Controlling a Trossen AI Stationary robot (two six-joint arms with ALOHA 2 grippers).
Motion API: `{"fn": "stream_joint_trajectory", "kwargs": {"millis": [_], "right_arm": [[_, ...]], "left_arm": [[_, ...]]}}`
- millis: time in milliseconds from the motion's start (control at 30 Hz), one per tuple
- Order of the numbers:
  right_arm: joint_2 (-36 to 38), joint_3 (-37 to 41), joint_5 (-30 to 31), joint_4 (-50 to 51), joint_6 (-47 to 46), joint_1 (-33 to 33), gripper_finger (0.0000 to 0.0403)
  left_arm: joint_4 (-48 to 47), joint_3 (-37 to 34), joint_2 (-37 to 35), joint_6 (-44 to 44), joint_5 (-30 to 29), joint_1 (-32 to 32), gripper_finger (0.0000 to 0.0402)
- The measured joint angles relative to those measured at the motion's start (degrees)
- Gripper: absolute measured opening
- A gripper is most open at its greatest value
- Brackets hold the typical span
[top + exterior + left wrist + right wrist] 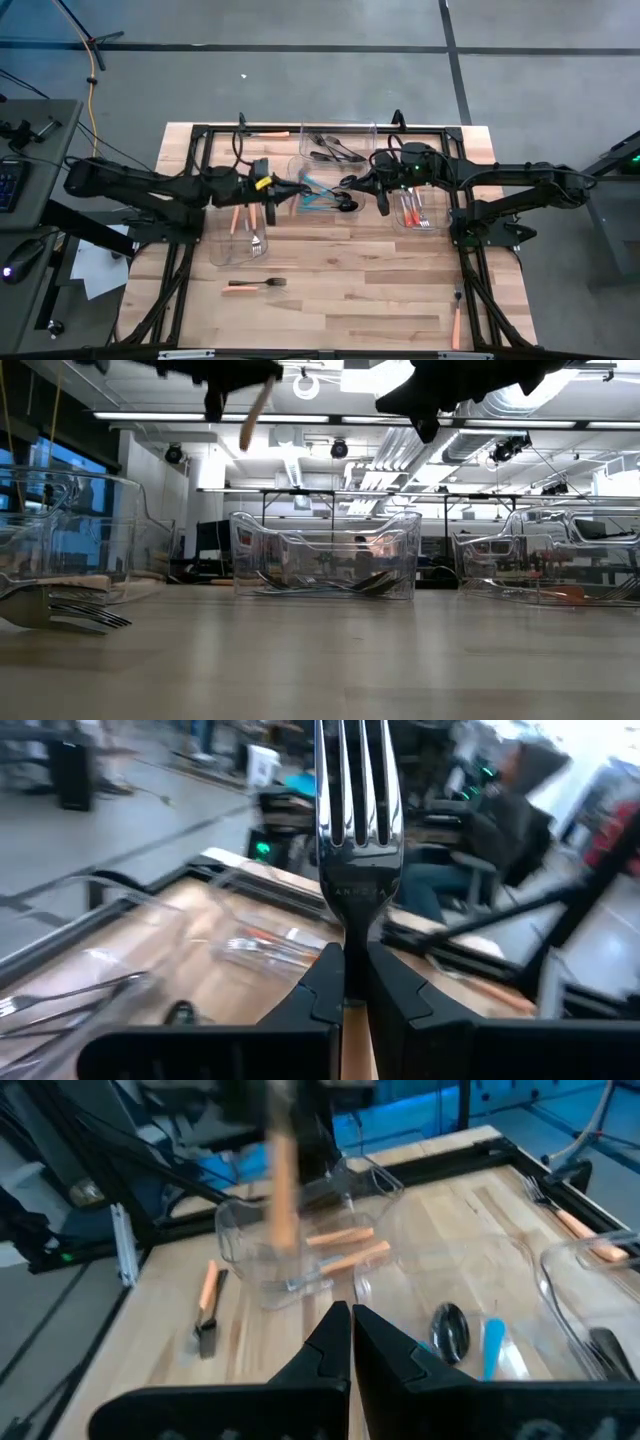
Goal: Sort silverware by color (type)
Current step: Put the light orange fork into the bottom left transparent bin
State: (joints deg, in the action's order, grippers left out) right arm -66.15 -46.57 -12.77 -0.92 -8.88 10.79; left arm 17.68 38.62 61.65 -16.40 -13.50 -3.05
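Nearest you, in the left wrist view, the fork (358, 830) stands upright, pinched at its neck by the left end effector (355, 982), above the middle of the tabletop (340, 270). You can judge it light, rigid and smooth: a grip on the handle close to the head, as here, should keep it from swinging, but the slick metal could slip. The right end effector (350, 1342) is pressed together and holds nothing, hovering over the middle bin (322, 192).

Count what you can: three bins across the far half, a fourth (345, 142) at the far edge, two loose pieces, a black fork and an orange-handled piece, toward the near edge, one orange piece (456, 318) by the near right corner. Contents of the bins overlap too much to count.
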Motion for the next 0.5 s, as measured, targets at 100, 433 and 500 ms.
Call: {"fn": "stream_joint_trajectory", "kwargs": {"millis": [100,433,500], "right_arm": [[0.0,0.0,-1.3,-2.5,-0.1,0.0,0.0],[0.0,0.0,-2.6,-10.3,-0.1,0.0,0.0],[0.0,0.0,-2.6,-10.3,-0.1,0.0,0.0]], "left_arm": [[9.2,-4.4,1.1,-2.1,0.0,2.5,0.0006],[20.1,-8.3,2.5,0.5,0.0,3.1,0.0008],[20.0,-8.3,2.5,1.2,-0.1,3.1,0.001]]}}
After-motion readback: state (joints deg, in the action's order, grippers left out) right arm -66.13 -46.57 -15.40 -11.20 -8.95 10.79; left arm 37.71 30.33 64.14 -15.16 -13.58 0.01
